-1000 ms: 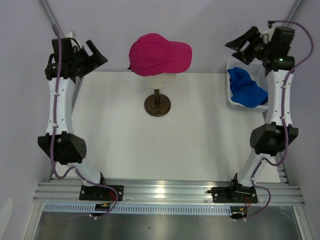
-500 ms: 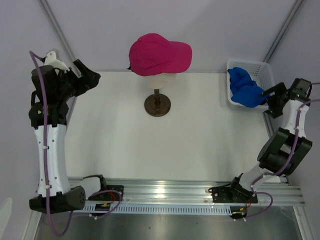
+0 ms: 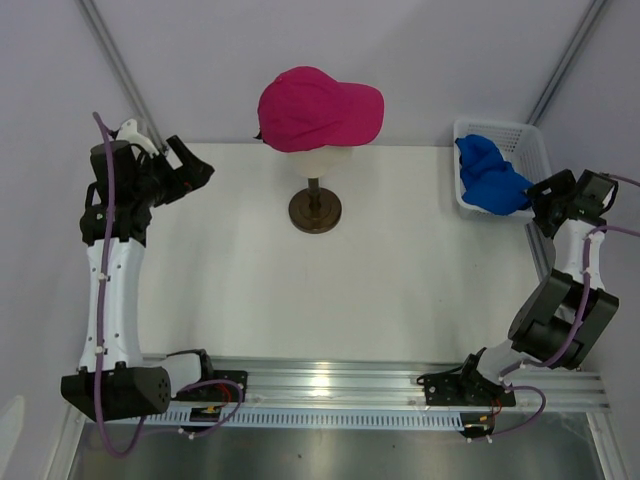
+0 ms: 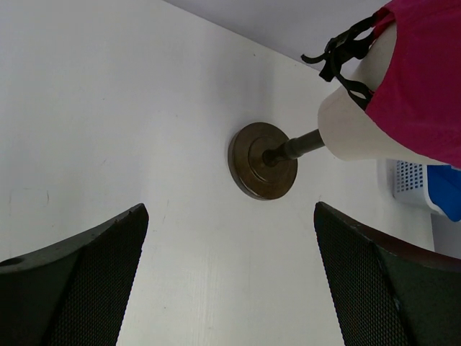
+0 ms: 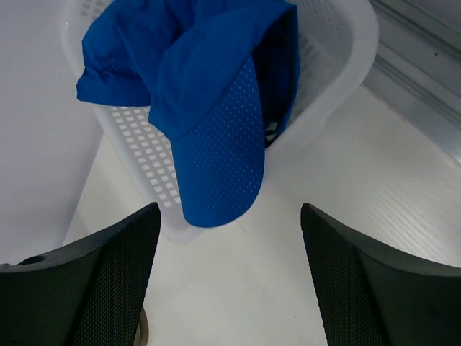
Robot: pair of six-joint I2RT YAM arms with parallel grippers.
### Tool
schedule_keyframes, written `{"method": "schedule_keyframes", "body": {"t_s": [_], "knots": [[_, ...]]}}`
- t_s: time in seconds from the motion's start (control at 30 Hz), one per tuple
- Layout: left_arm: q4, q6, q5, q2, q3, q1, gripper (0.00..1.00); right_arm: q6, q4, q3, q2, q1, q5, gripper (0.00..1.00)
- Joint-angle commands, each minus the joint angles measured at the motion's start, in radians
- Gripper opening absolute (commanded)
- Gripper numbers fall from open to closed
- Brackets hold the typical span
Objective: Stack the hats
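from above: the pink hat (image 3: 318,108) sits on the mannequin head (image 3: 325,160), likely the stack's base; the blue hat (image 3: 492,180) lies in the basket (image 3: 522,132). left wrist: left gripper (image 4: 229,210) spread wide, empty. right wrist: right gripper (image 5: 230,209) spread, empty, facing the blue brim, probably to grab it.

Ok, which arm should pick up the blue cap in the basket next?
Right, most likely: the open right claw faces the blue cap, whose brim hangs over the basket rim. The left claw is far off, facing the mannequin stand.
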Motion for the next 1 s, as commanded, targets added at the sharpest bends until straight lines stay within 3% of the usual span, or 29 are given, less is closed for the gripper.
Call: {"method": "schedule_keyframes", "body": {"t_s": [0.0,0.37,0.8,0.9,0.97], "knots": [[0.062,-0.001,0.029,-0.006,-0.017,0.0,0.99,0.006,0.117,0.013,0.039,-0.006,0.023,0.8],[0.055,0.01,0.001,0.009,0.007,0.0,1.0,-0.097,0.183,0.08,0.163,0.019,-0.04,0.78],[0.044,0.002,0.006,0.038,0.046,0.0,1.0,-0.074,0.226,0.128,0.298,0.039,-0.109,0.7],[0.041,0.0,0.004,0.034,0.055,0.0,0.99,-0.06,0.253,0.134,0.305,0.045,-0.138,0.58],[0.044,-0.007,0.007,0.023,0.062,0.0,0.99,-0.046,0.27,0.143,0.302,0.049,-0.162,0.42]]}}
